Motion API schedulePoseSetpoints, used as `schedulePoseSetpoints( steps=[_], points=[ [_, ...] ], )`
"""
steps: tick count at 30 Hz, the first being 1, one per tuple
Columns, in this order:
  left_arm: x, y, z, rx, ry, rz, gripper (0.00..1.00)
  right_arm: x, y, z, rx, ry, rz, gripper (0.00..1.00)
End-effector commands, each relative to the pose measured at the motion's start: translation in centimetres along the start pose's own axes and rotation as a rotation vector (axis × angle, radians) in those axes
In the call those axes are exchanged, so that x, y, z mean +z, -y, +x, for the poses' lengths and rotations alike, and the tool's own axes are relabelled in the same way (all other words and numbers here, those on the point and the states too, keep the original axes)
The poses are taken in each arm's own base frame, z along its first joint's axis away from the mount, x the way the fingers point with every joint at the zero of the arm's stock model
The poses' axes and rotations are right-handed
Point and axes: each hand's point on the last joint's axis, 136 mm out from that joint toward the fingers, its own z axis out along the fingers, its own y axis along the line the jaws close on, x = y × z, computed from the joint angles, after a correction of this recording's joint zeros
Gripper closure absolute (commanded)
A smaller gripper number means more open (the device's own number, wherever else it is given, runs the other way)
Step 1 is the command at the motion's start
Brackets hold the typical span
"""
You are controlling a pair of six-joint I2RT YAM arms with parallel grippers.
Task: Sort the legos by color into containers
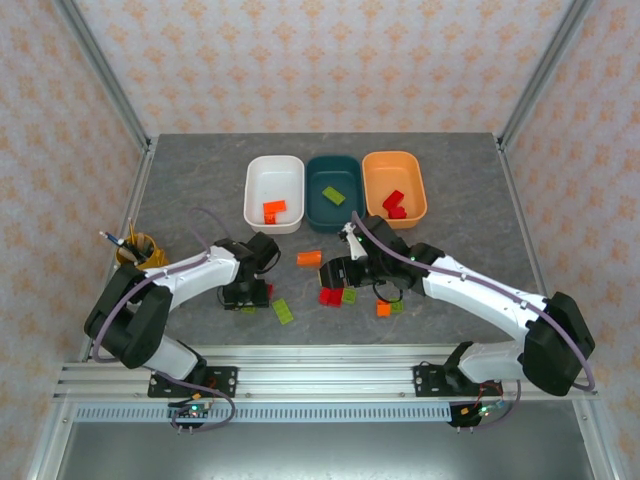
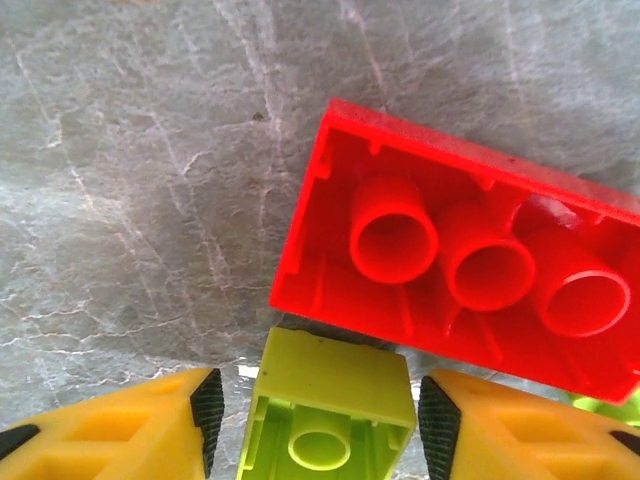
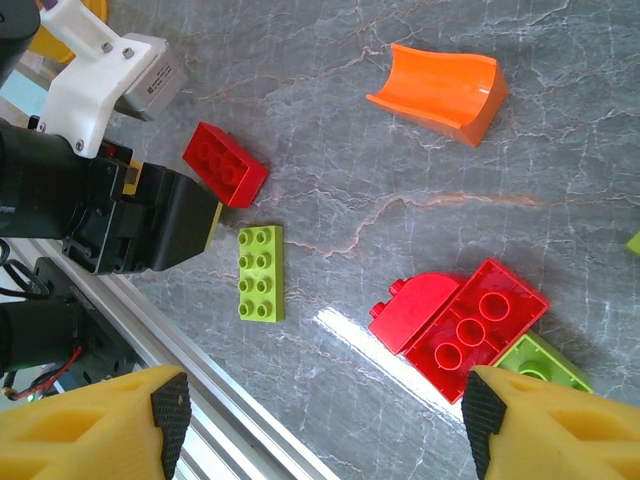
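Observation:
My left gripper [image 2: 322, 412] stands low over the table, its fingers close on either side of an upturned yellow-green lego [image 2: 330, 400]. A thin gap still shows at the left pad [image 2: 207, 420]. A red lego [image 2: 470, 260] lies just beyond it. My right gripper [image 3: 325, 420] hangs open above the table, nothing between its fingers, with a red pair of legos [image 3: 455, 320] by its right finger. The white bin [image 1: 275, 172] holds an orange lego [image 1: 273, 211]. The teal bin [image 1: 334, 172] holds a green one [image 1: 334, 195], and the orange bin [image 1: 394, 165] holds red ones [image 1: 393, 203].
Loose legos lie between the arms: an orange curved piece [image 1: 309, 258], a green plate [image 1: 284, 311], red [image 1: 329, 296], green [image 1: 349, 295] and orange [image 1: 383, 309] ones. A yellow pen cup [image 1: 140, 250] stands at the left. The metal rail [image 1: 320, 380] runs along the near edge.

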Motion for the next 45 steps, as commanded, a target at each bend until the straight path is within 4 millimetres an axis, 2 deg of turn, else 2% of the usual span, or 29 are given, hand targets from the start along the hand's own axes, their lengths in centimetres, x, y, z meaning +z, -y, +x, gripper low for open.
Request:
schedulePoseSetpoints(
  steps=[1, 5, 8, 11, 13, 16, 18, 20, 25, 27, 30, 35, 41, 43, 45],
  points=[
    [0.3, 0.1, 0.1, 0.013, -0.006, 0.011, 0.48, -0.9, -0.5, -1.3, -0.005, 0.064, 0.000, 0.27],
    [0.1, 0.2, -0.2, 0.007, 0.016, 0.020, 0.61, -0.9, -0.5, -1.6, -0.001, 0.078, 0.011, 0.27],
    [-1.1, 0.0, -0.5, -0.012, 0.046, 0.021, 0.65, -1.4, -0.3, -2.3, 0.000, 0.104, 0.035, 0.27],
    [-3.6, -0.2, -0.9, -0.034, 0.096, 0.033, 0.67, -3.0, 0.0, -3.7, 0.003, 0.170, 0.086, 0.27],
    [-6.1, 0.4, -1.7, -0.037, 0.132, 0.058, 0.67, -4.8, 0.9, -5.3, 0.025, 0.249, 0.161, 0.26],
    [-10.1, 2.5, -4.0, -0.017, 0.188, 0.117, 0.67, -7.5, 3.6, -8.1, 0.128, 0.365, 0.280, 0.22],
    [-12.0, 4.4, -5.9, 0.005, 0.215, 0.142, 0.66, -8.7, 4.7, -9.8, 0.195, 0.422, 0.274, 0.22],
    [-13.3, 6.6, -8.0, 0.029, 0.238, 0.159, 0.66, -9.9, 5.5, -11.4, 0.250, 0.481, 0.260, 0.22],
    [-15.1, 12.1, -13.5, 0.064, 0.286, 0.182, 0.67, -11.8, 8.0, -14.7, 0.388, 0.558, 0.231, 0.21],
    [-15.0, 14.1, -15.6, 0.073, 0.294, 0.175, 0.66, -12.4, 9.0, -15.3, 0.436, 0.575, 0.236, 0.21],
    [-13.7, 16.5, -18.3, 0.076, 0.282, 0.159, 0.66, -12.9, 9.4, -15.7, 0.463, 0.587, 0.231, 0.21],
    [-11.7, 19.0, -21.9, 0.080, 0.289, 0.120, 0.66, -12.9, 9.6, -14.7, 0.485, 0.574, 0.241, 0.21],
    [-8.2, 20.6, -23.1, 0.080, 0.255, 0.111, 0.63, -12.5, 10.8, -12.1, 0.508, 0.523, 0.287, 0.21],
    [-7.6, 20.8, -23.1, 0.081, 0.245, 0.112, 0.61, -12.9, 10.7, -11.2, 0.505, 0.515, 0.298, 0.21],
    [-7.5, 21.0, -23.0, 0.081, 0.238, 0.124, 0.55, -12.8, 11.2, -10.2, 0.507, 0.488, 0.326, 0.21]
  ],
)
